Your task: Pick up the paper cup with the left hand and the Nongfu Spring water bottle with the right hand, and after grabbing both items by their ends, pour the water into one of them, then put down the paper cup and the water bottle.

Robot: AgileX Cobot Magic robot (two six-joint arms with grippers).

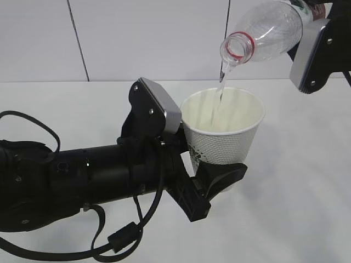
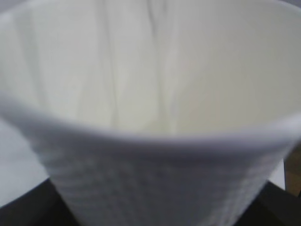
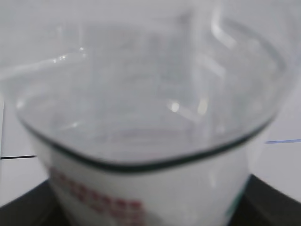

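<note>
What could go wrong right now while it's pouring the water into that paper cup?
The water falls as a thin stream near the far side of the paper cup; a small drift of the Nongfu Spring water bottle could send it over the rim. The left hand clamps the thin-walled cup low on its body, so added weight might tip or deform it. Tilting the bottle further could make it gush and splash.
</note>
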